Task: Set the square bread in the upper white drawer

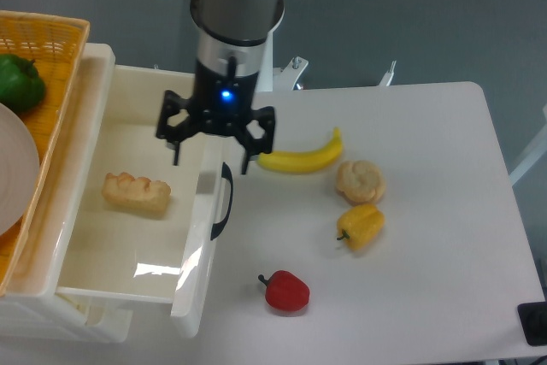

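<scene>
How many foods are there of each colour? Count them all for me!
Tan: 2, the square bread in the upper white drawer and the round bun
Yellow: 2, the banana and the yellow pepper
Red: 1, the red pepper
Green: 1, the green pepper in the orange basket
Total: 6

Two breads point(136, 193), three peppers point(286, 291)

Lumpy tan square bread point(135, 193) lies inside the cream-white plastic upper drawer point(94, 284), at the left of the white tabletop point(427, 254).
The open two-finger gripper point(214, 153) hangs above the drawer's right wall; right of it lie a curved yellow banana point(299, 158), a round pale bun point(360, 180), a yellow pepper point(361, 226) and a red pepper point(285, 291).
</scene>
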